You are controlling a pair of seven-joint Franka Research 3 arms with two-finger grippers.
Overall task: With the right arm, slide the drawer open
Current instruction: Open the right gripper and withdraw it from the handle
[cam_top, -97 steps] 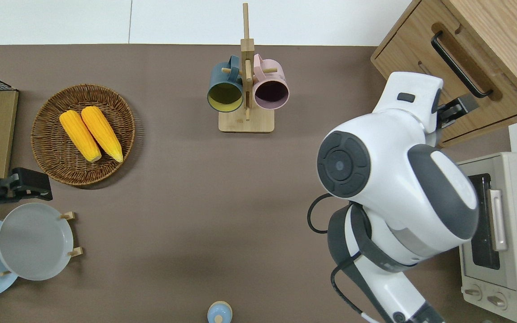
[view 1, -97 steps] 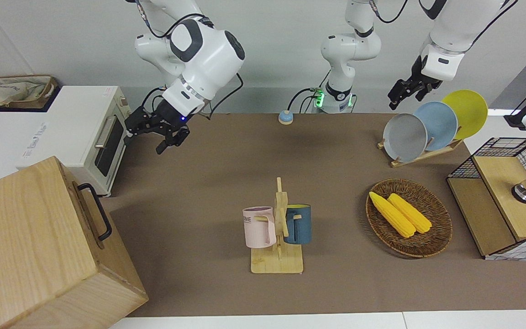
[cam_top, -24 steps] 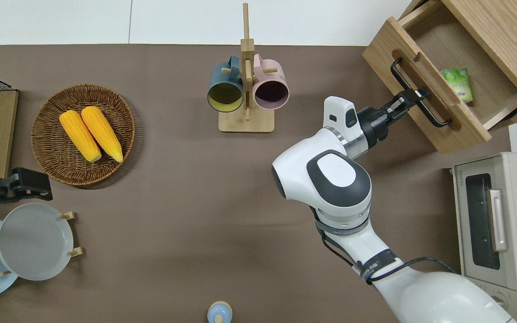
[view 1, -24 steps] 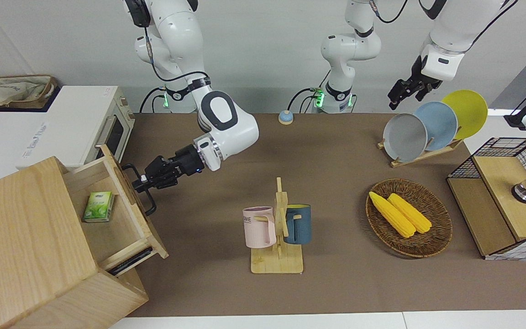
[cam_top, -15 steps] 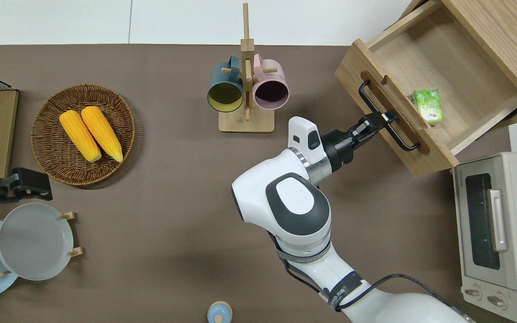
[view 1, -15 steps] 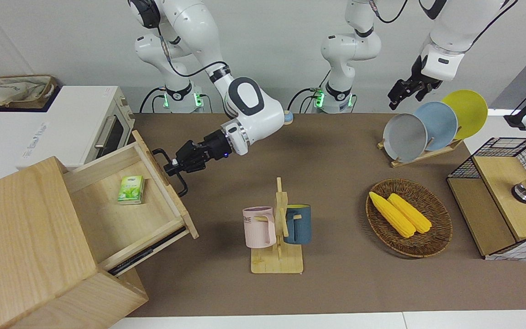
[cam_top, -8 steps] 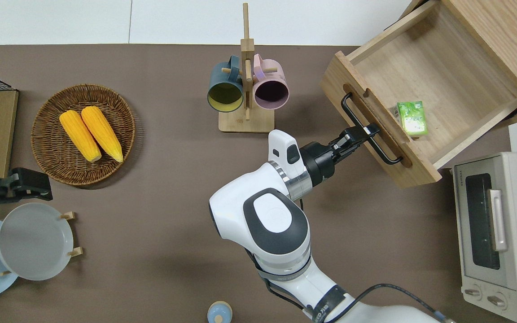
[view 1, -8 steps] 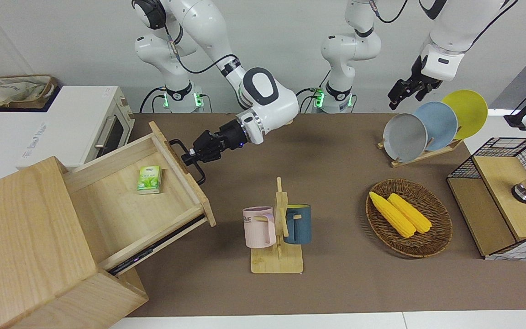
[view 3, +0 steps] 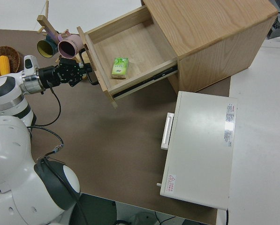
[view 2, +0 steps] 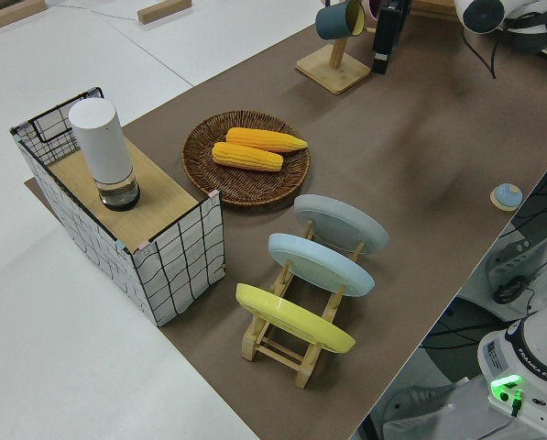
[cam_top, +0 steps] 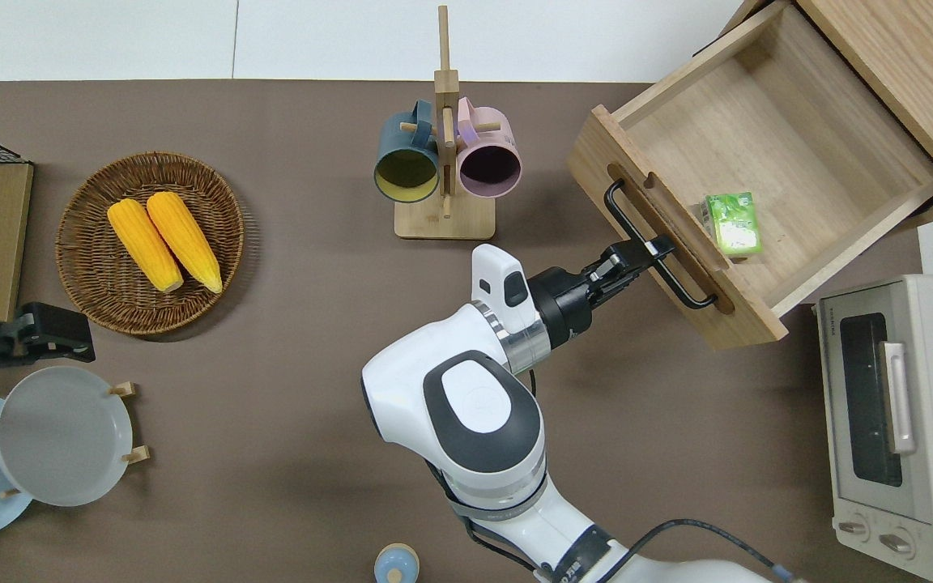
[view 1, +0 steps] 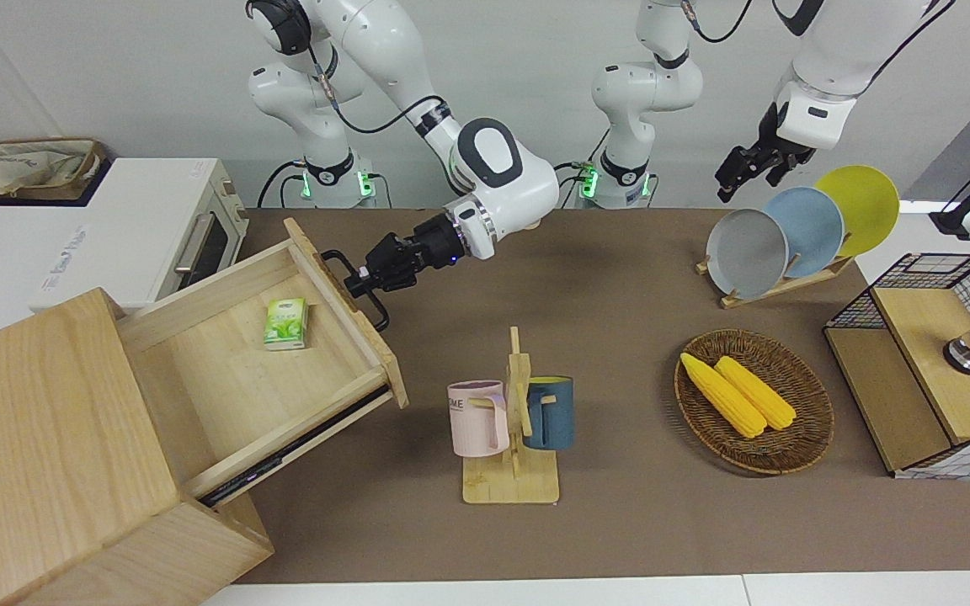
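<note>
Pulled well out of the pale-wood cabinet (view 1: 47,438) at the table's right-arm end: the drawer (cam_top: 758,154), a green packet (cam_top: 731,223) inside, right gripper (cam_top: 651,248) clenched on the black bar handle (cam_top: 654,251), reaching toward 2 o'clock overhead. Likely rigid, smooth-running on rails; best held mid-bar. Left arm parked, fingers wide open.
</note>
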